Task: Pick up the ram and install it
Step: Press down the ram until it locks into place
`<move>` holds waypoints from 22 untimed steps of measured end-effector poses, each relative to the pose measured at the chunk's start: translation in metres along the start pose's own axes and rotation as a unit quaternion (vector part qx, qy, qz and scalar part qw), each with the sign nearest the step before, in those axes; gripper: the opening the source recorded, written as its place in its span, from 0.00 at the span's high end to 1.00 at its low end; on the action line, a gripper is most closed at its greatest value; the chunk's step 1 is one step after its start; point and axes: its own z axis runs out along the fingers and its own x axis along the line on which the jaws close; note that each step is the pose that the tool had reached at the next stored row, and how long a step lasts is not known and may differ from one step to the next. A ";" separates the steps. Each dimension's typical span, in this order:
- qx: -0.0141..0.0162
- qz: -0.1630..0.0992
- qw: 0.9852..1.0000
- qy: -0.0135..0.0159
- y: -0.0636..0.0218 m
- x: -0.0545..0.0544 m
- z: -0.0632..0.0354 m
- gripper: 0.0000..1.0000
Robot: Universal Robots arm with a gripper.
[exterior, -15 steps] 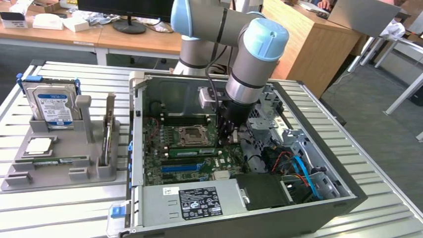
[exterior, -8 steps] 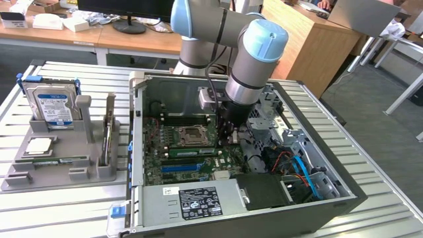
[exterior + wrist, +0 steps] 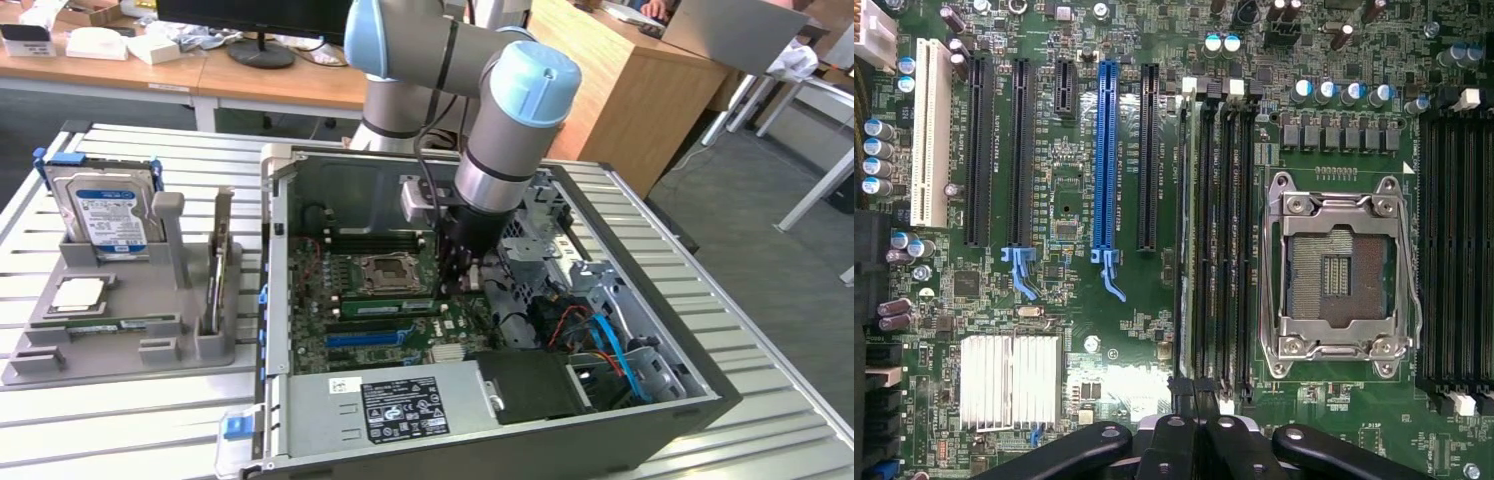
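Green ram (image 3: 1187,235) sat edge-up in slot beside CPU socket (image 3: 1341,275); my claw (image 3: 1197,440) closed, pressing its end. Judged stick light, stiff, fragile: hold edges only.

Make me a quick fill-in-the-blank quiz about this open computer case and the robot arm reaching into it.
The hard drive stands in a grey holder on the exterior view's ____ of the computer case.
The CPU socket holds ____ processor.
The gripper, over the memory slots, is ____.
The one brightly coloured PCIe slot is ____.
Missing words: left; no; shut; blue.
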 end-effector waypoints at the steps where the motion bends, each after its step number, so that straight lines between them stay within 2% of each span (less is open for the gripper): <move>1: 0.000 0.000 1.000 0.000 0.0000 0.000 0.0001 0.90; 22: 0.000 0.000 1.000 0.000 -0.0001 0.000 0.0036 0.90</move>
